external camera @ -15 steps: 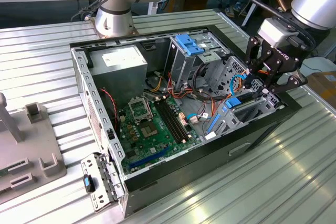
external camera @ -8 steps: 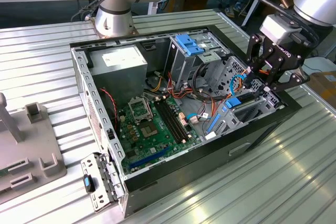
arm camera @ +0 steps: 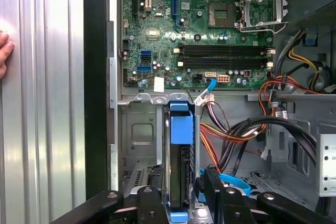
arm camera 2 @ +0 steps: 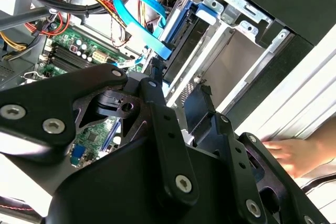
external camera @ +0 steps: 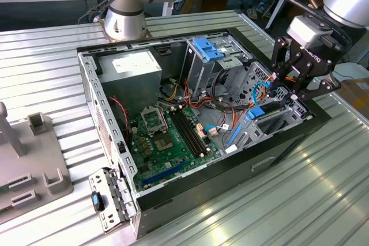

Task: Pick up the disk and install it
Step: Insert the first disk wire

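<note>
Inside the drive cage [arm camera: 137,129], the pincer [arm camera: 181,195] straddles the disk [arm camera: 179,163], part open, cage walls close on both sides.

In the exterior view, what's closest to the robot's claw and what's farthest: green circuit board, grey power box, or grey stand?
From the gripper:
1. Green circuit board, inside the case.
2. Grey power box, case's far corner.
3. Grey stand, outside, at the exterior view's left.
</note>
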Tool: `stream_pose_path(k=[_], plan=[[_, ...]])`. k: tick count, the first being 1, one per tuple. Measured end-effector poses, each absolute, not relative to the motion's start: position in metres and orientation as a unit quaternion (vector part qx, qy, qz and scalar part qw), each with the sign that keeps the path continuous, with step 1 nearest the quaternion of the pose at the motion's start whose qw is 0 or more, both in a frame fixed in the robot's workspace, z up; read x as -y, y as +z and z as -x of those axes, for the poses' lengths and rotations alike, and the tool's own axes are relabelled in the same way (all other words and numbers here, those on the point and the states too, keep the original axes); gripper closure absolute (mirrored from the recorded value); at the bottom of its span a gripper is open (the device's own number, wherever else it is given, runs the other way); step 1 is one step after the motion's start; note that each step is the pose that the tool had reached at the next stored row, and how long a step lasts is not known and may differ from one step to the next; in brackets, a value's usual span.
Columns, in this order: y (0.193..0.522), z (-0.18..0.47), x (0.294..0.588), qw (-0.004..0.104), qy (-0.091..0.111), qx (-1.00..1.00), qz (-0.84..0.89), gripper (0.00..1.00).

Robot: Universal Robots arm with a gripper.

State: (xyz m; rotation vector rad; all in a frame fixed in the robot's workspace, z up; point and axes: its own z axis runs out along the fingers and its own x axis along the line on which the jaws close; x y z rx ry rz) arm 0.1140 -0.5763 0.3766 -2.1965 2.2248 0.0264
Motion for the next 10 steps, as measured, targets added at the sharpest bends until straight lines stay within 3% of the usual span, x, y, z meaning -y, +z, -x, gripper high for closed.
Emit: stream_pose_path(k=[10], plan=[[0.3766, -0.1157, 0.5752, 0.008, 0.008, -0.709, 0.705, 0.56]])
